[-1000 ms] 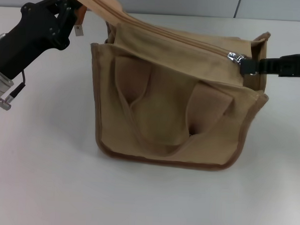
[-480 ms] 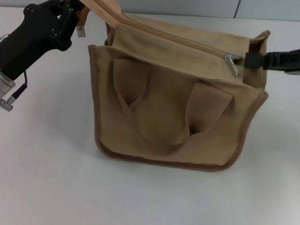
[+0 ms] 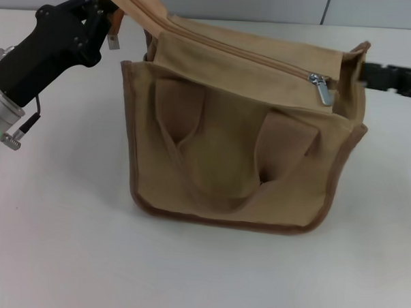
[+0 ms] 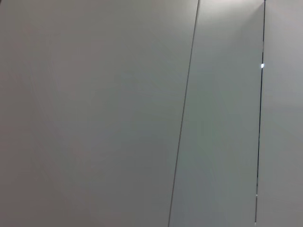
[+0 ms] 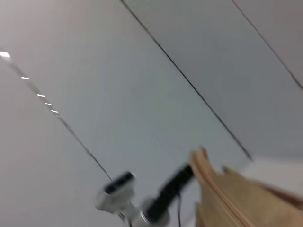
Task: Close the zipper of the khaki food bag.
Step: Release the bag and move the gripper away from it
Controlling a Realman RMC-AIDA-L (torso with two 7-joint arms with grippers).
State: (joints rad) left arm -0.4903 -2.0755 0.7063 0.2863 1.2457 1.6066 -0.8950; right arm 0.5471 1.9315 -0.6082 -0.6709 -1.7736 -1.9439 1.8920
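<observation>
- The left gripper (image 3: 108,10) is clamped on the raised back-left corner of the khaki food bag (image 3: 236,155).
- The zipper (image 3: 244,52) runs from that gripper rightward; its silver pull tab (image 3: 323,90) hangs at the far end.
- The right gripper (image 3: 373,74) sits just right of the bag, apart from the tab; whether it is open is unclear.

a white table (image 3: 64,257) filled the head view from about 9 o'clock round to 3 o'clock, plain and flat. behind it, at 12 o'clock, stood a grey wall (image 3: 266,5) with one thin dark line at about 1 o'clock. both wrist views showed grey wall panels (image 4: 94,113) with thin dark lines between them.
</observation>
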